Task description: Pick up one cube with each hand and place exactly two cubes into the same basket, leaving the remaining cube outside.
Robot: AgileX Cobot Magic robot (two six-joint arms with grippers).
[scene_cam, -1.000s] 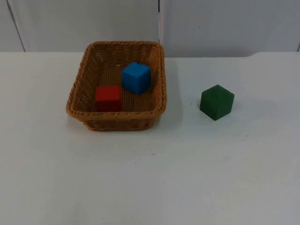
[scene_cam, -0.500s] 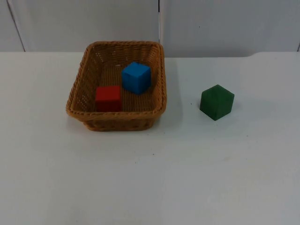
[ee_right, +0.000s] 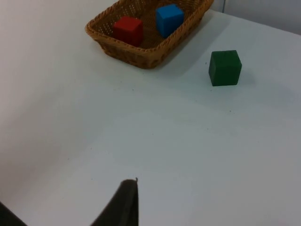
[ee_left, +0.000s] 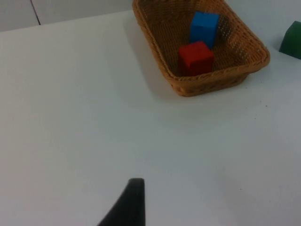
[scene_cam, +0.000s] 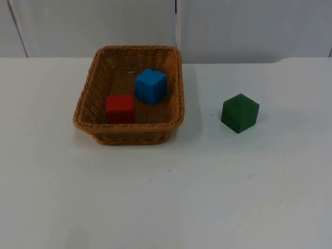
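Note:
A brown wicker basket (scene_cam: 88, 88) stands at the table's back left. Inside it, a red cube (scene_cam: 120, 108) rests near the front wall. A blue cube (scene_cam: 151, 85) sits just behind and to the right of the red one. The same basket (ee_left: 256, 47), red cube (ee_left: 196, 57) and blue cube (ee_left: 204, 28) appear in the left wrist view. A green cube (scene_cam: 239, 112) stands alone on the table to the basket's right, and the right wrist view shows this green cube (ee_right: 225, 68) too. My left gripper (ee_left: 131, 207) and right gripper (ee_right: 123, 205) both wait high over bare table, far from every cube.
A grey partition wall (scene_cam: 233, 26) closes the table's far edge right behind the basket. White table top (scene_cam: 171, 197) stretches in front of the basket and the green cube.

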